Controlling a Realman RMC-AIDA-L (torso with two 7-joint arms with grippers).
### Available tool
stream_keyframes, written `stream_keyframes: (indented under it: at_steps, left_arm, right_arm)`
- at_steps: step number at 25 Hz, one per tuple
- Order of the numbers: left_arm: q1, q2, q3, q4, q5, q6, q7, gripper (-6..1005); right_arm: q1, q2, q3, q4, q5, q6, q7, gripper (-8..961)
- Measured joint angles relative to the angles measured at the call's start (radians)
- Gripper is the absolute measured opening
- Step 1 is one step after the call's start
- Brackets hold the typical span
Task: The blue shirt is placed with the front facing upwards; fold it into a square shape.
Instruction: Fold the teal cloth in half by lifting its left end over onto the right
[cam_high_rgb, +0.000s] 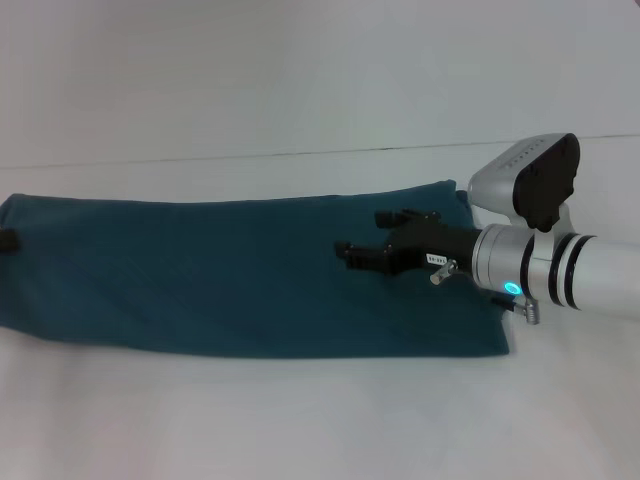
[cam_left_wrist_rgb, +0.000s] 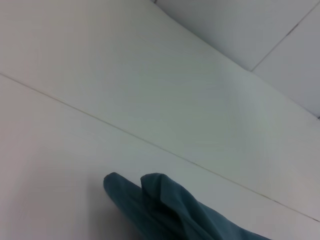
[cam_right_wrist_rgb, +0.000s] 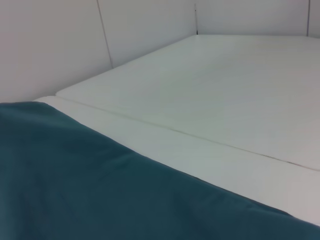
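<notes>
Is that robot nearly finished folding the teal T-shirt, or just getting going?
Partway, it seems. The dark teal-blue cotton shirt already lies as a long, narrow band on the white table, no lettering showing, so lengthwise folds look done. The right gripper hovers over its right half, fingers apart. The left gripper is at the band's left end. Folding the band into a square remains.

White table (cam_high_rgb: 300, 420); folded blue shirt (cam_high_rgb: 200, 280) lying flat on it.

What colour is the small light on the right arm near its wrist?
The light glows cyan-blue; the head view shows it best.
</notes>
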Motion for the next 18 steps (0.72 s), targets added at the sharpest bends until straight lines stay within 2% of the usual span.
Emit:
stream_keyframes:
  at_steps: [6, 18]
  left_arm:
    - [0.002, 0.019, -0.008, 0.022, 0.000, -0.009, 0.005, 52]
    - [0.005, 0.030, -0.018, 0.035, 0.003, -0.048, 0.016, 52]
  right_arm:
    - [0.000, -0.001, 0.000, 0.000, 0.016, 0.006, -0.004, 883]
    - [-0.001, -0.002, 0.000, 0.000, 0.021, 0.020, -0.007, 884]
